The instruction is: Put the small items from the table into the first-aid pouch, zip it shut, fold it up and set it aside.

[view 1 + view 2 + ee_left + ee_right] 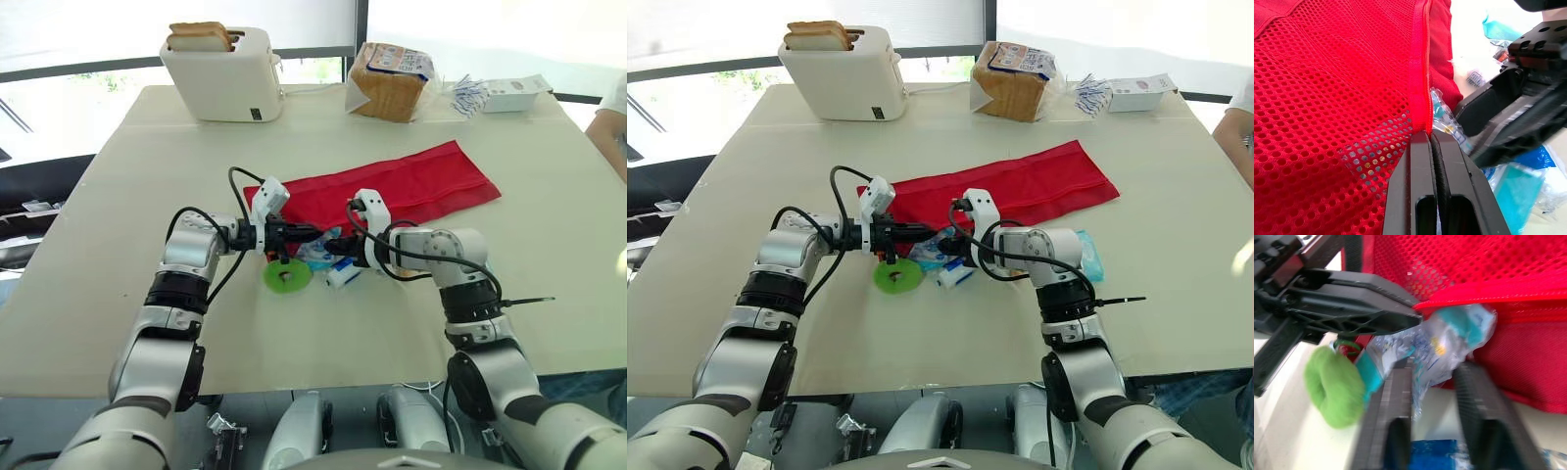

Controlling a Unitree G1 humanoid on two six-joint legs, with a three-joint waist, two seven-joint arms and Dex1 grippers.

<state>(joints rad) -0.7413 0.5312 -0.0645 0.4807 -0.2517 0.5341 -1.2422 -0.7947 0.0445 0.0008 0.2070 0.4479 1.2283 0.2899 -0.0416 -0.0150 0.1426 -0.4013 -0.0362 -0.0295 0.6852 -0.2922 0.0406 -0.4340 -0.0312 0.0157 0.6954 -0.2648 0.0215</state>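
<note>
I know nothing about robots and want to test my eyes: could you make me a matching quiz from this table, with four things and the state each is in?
Things:
1. toaster
2. green roll
3. left gripper
4. right gripper

States:
A. jaws open around a clear packet
B. bread slices sticking out on top
C. jaws shut on the red pouch at its zipper edge
D. lying flat on the table near the pouch

Pairs: 1-B, 2-D, 3-C, 4-A.
</note>
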